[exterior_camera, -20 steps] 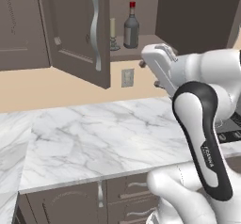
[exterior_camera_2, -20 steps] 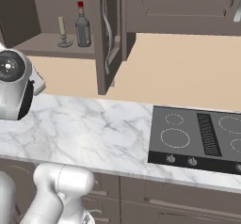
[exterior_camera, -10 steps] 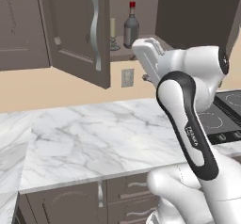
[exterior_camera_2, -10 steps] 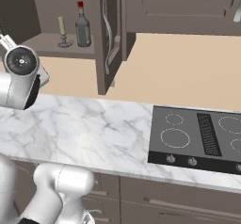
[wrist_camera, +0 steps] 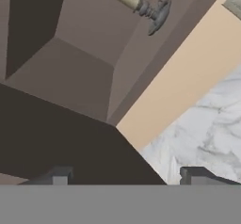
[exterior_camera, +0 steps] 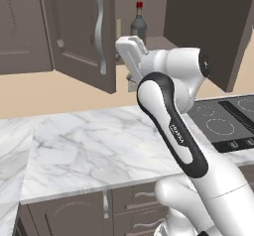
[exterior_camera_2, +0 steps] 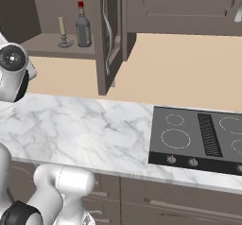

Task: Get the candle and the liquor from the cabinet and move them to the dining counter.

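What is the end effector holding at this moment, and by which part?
Nothing. In the hand view the end effector has only empty space between its tips, with the candle on the cabinet shelf.

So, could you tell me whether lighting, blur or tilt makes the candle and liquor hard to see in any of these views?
Right base view: even light, candle and liquor sharp on the shaded cabinet shelf. Left base view: arm hides the candle's holder. Hand view: rolled, candle slanted, soft-edged.

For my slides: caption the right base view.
Open cabinet holding the candle beside the liquor, above a marble worktop and black cooktop.
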Motion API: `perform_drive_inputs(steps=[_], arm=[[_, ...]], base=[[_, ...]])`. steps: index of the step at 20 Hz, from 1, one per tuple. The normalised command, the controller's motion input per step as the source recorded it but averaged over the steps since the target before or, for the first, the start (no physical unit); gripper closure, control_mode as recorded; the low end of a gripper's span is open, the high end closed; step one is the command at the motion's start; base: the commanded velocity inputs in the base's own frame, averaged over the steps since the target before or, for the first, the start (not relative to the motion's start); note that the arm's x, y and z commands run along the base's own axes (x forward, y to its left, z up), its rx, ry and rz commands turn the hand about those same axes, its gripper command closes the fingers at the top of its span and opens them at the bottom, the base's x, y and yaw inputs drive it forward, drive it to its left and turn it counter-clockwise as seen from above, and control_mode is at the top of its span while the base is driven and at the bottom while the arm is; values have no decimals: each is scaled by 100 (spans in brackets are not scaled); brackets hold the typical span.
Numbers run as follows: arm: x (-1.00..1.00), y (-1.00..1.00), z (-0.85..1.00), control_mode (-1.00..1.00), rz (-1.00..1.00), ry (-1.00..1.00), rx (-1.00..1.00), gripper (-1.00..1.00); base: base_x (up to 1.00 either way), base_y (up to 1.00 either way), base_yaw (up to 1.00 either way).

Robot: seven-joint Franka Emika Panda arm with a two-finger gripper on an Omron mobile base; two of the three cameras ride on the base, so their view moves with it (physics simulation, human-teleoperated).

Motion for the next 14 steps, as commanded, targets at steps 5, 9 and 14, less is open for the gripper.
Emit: perform_drive_inputs(steps=[5, 9, 14], arm=[[2, 49, 0, -100, 18, 0, 6, -100], [0, 54, 0, -100, 20, 0, 4, -100], [0, 60, -1, -100, 20, 0, 3, -100]], base=[[0, 0, 0], [0, 0, 0], [0, 0, 0]])
